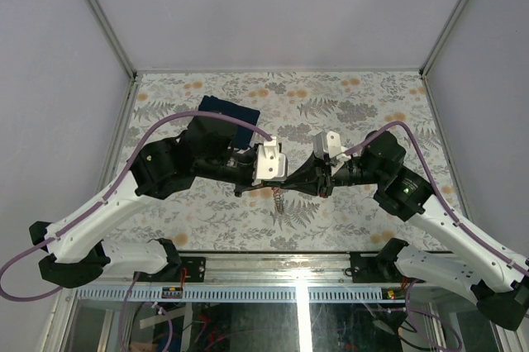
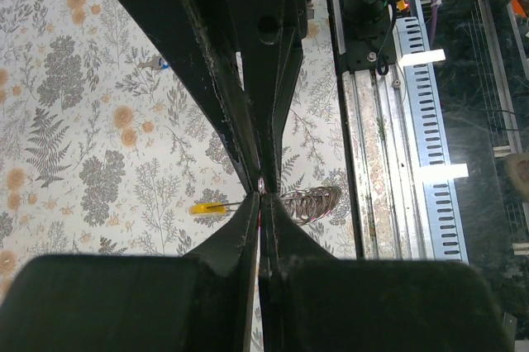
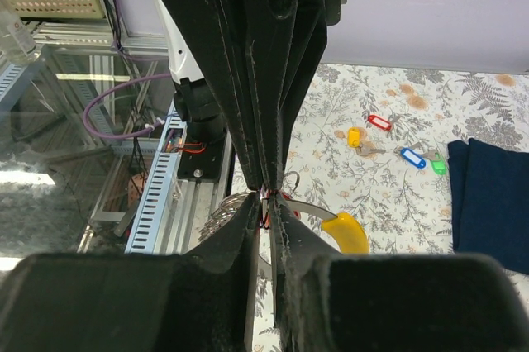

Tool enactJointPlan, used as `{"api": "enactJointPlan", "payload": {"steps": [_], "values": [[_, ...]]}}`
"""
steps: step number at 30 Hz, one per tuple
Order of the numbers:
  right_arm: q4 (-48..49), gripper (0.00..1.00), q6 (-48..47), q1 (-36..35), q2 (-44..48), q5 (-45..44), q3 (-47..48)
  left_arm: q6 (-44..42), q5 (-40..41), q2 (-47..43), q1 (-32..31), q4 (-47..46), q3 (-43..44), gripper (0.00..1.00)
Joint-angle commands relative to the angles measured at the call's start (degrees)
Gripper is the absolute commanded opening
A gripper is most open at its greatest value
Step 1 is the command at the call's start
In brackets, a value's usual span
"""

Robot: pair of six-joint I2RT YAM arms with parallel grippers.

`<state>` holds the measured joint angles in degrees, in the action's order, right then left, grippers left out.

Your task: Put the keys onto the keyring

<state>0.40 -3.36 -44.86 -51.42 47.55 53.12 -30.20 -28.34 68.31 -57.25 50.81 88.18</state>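
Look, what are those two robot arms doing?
The arms meet tip to tip above the flower-patterned table. The left gripper and the right gripper are both pinched shut, with the thin grey metal keyring and a partly red metal key at their tips. I cannot tell which grips which. A red-tagged key, a blue-tagged key and a green-tagged key lie loose on the table near a dark blue folded cloth.
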Motion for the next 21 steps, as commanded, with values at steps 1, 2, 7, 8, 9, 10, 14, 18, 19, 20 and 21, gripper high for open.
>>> {"api": "enactJointPlan", "payload": {"steps": [1, 2, 7, 8, 9, 10, 14, 18, 19, 20, 21], "values": [[3.37, 0.13, -0.96, 0.10, 0.45, -1.41, 2.79, -0.61, -0.49, 0.29, -0.99, 0.38, 1.55, 0.00], [3.43, 0.13, -1.00, 0.11, 0.57, -1.67, 2.85, -0.63, -0.37, 0.27, -1.00, 0.37, 1.49, 0.00], [3.55, 0.16, -1.20, 0.07, 1.03, -2.56, 2.61, -0.70, -0.32, 0.24, -1.17, 0.39, 1.42, 0.00], [3.55, 0.16, -1.23, 0.04, 1.05, -2.66, 2.64, -0.67, -0.36, 0.28, -1.17, 0.35, 1.43, 0.00], [3.65, 0.17, -1.20, 0.07, 1.18, -2.75, 2.60, -0.72, -0.33, 0.31, -1.17, 0.35, 1.44, 0.00], [3.64, 0.17, -1.16, 0.05, 1.23, -2.87, 2.57, -0.71, -0.34, 0.32, -1.11, 0.39, 1.40, 0.00], [3.82, 0.17, -1.15, 0.04, 1.39, -3.16, 2.52, -0.75, -0.26, 0.16, -1.25, 0.36, 1.25, 0.00], [4.18, 0.17, -1.14, 0.08, 1.60, -3.63, 2.30, -0.74, -0.08, 0.08, -1.27, 0.36, 1.05, 0.00], [4.17, 0.17, -1.15, 0.04, 1.73, -3.75, 2.25, -0.74, -0.03, 0.01, -1.24, 0.37, 1.04, 0.00], [4.17, 0.17, -1.20, 0.04, 1.76, -3.78, 2.25, -0.76, 0.09, -0.04, -1.26, 0.35, 1.03, 0.00], [4.17, 0.17, -1.21, 0.04, 1.77, -3.85, 2.20, -0.79, 0.21, -0.06, -1.20, 0.36, 0.96, 0.00]]}}
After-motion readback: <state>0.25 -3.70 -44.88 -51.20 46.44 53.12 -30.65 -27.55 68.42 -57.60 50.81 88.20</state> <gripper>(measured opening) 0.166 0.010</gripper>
